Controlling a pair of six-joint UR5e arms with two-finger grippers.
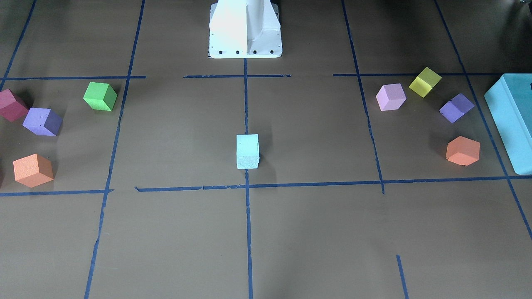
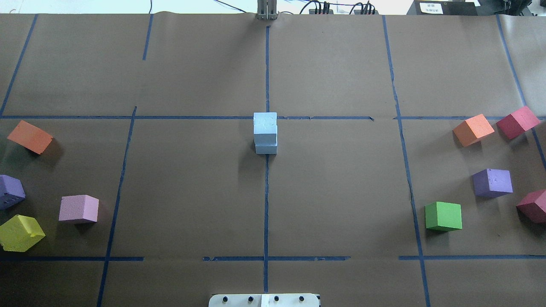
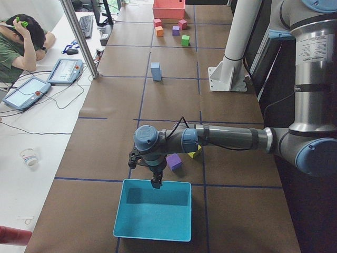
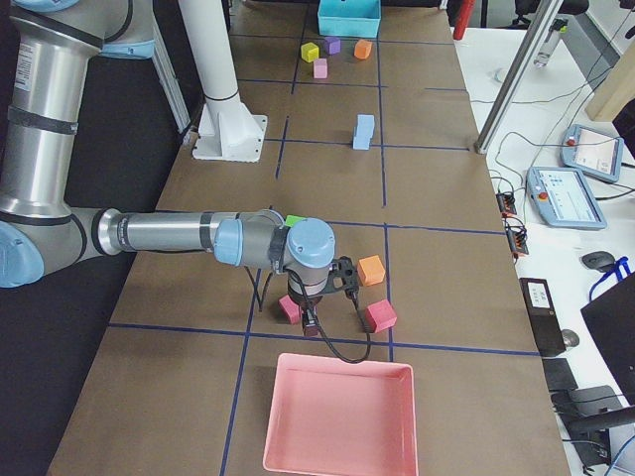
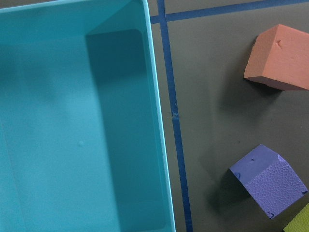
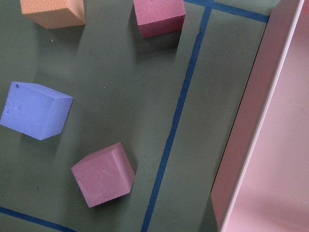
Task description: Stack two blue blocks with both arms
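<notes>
The two pale blue blocks stand stacked, one on the other, at the table's centre on the middle tape line (image 1: 247,151) (image 2: 265,132); the stack also shows small in the side views (image 3: 156,71) (image 4: 364,131). No gripper touches it. My left gripper (image 3: 156,182) hangs over the edge of the teal box (image 3: 152,216), far from the stack. My right gripper (image 4: 313,322) hangs by the pink tray (image 4: 342,416), above a maroon cube (image 4: 291,309). Both grippers show only in the side views, so I cannot tell whether they are open or shut.
Orange (image 2: 30,136), purple (image 2: 10,192), pink (image 2: 79,209) and yellow (image 2: 19,232) cubes lie at the overhead view's left. Orange (image 2: 473,130), maroon (image 2: 517,122), purple (image 2: 492,182) and green (image 2: 443,216) cubes lie at its right. The white pedestal (image 1: 245,29) stands behind.
</notes>
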